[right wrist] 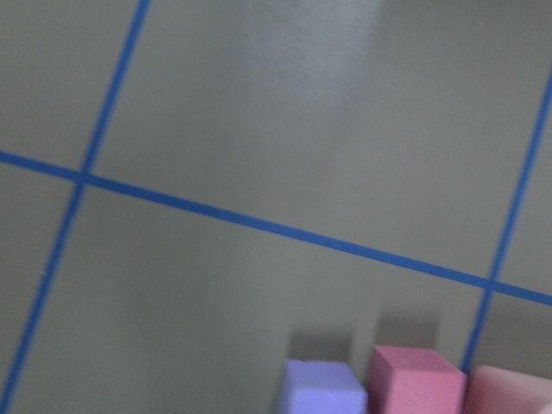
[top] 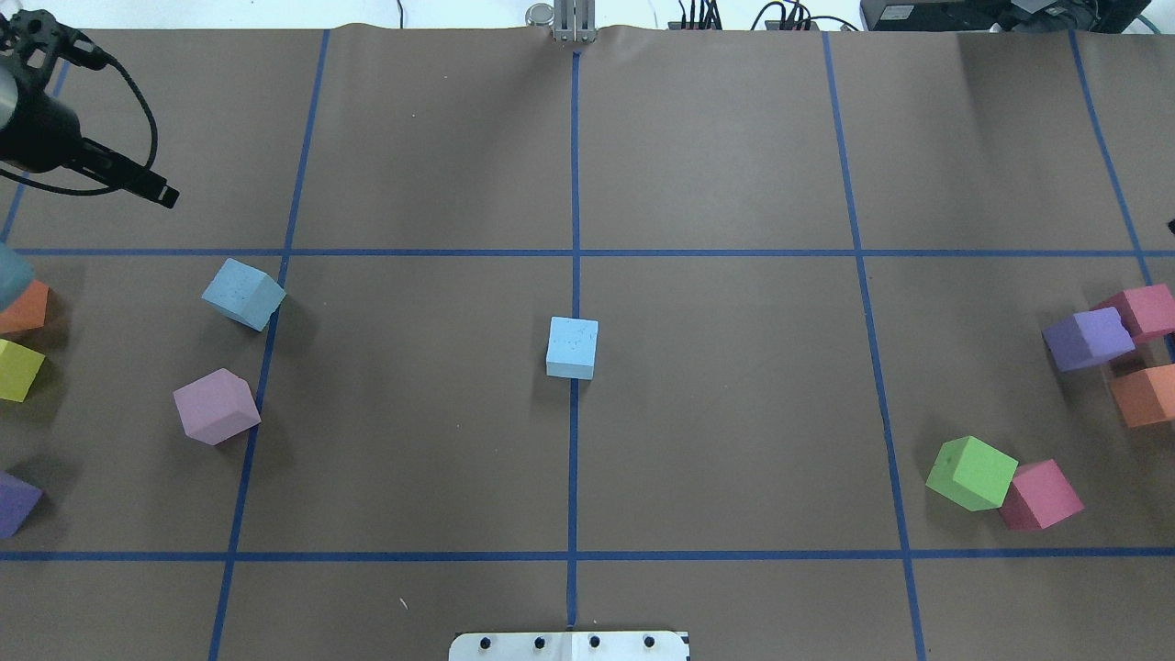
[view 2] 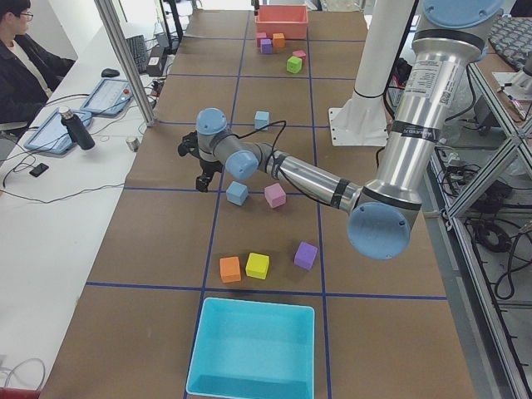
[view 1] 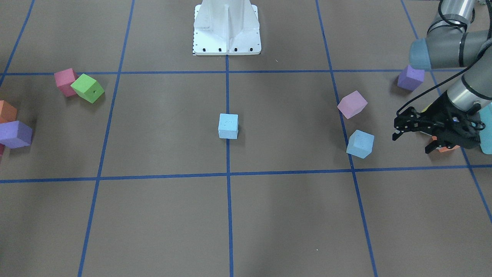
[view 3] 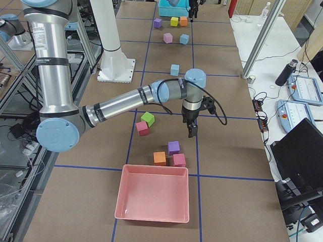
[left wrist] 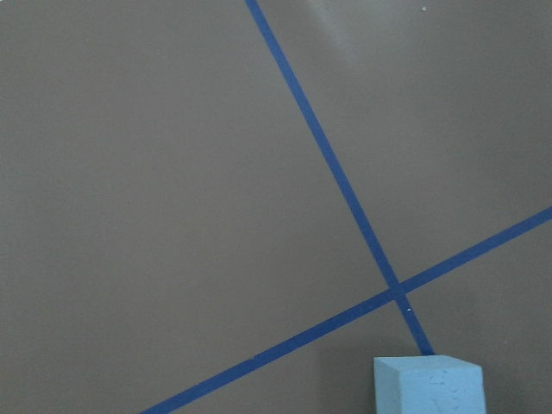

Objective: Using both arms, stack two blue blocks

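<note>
Exterior front-facing view, entry: your left gripper (view 1: 411, 143) hung open and empty just beside the near blue block (view 1: 360, 144). The second blue block (view 1: 228, 125) sat mid-table. For the right gripper (view 3: 191, 132), jaw state could not be told. Step judged: approach. Next you likely needed to descend and grasp.

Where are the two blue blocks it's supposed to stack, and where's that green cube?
Centre blue block (top: 573, 343): overhead view, on its top face.
Left blue block (top: 241, 287): overhead view, on its top face.
Green cube (top: 973, 468): overhead view, on its top face.
</note>
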{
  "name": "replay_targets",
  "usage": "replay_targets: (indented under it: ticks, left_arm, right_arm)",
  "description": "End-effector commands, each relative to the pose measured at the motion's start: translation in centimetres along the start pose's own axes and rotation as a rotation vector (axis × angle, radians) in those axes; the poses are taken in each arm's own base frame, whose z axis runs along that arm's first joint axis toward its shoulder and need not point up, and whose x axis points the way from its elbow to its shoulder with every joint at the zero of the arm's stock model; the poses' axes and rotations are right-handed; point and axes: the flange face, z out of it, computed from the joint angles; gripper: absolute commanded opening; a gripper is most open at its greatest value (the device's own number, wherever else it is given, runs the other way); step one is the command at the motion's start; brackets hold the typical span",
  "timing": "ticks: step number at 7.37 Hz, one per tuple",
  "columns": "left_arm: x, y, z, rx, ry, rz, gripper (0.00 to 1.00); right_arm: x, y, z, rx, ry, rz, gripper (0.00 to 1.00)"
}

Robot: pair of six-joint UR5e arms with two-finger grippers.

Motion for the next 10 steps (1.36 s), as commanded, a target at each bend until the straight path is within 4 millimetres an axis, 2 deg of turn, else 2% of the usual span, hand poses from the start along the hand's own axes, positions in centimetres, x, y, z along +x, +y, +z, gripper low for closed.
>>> replay_targets:
  ticks: [1, 2, 4, 6, 9, 10]
  left_arm:
    - [6.0, 0.2, 4.1, -0.030, 0.004, 0.004, 0.99]
    - [7.3, 0.5, 6.2, -0.011, -0.079, 0.030, 0.99]
    - [6.0, 1.4, 8.8, -0.055, -0.101, 0.018, 0.99]
    - [5.5, 1.9, 9.8, -0.091, -0.084, 0.001, 0.99]
    - [6.2, 2.5, 10.4, -0.127, -0.039, -0.044, 0.99]
    - [5.5, 2.7, 11.2, -0.142, -0.047, -0.051, 0.99]
  right_arm:
    - [6.8, 8.2, 1.8, -0.046, -0.004, 0.050, 1.00]
    - [6.9, 8.4, 1.9, -0.049, -0.011, 0.057, 1.00]
    - [7.0, 8.4, 2.1, -0.052, -0.014, 0.069, 1.00]
    - [7.0, 8.5, 2.1, -0.053, -0.014, 0.074, 1.00]
    - [7.0, 8.5, 2.2, -0.055, -0.015, 0.074, 1.00]
    - [7.1, 8.5, 2.3, -0.055, -0.013, 0.076, 1.00]
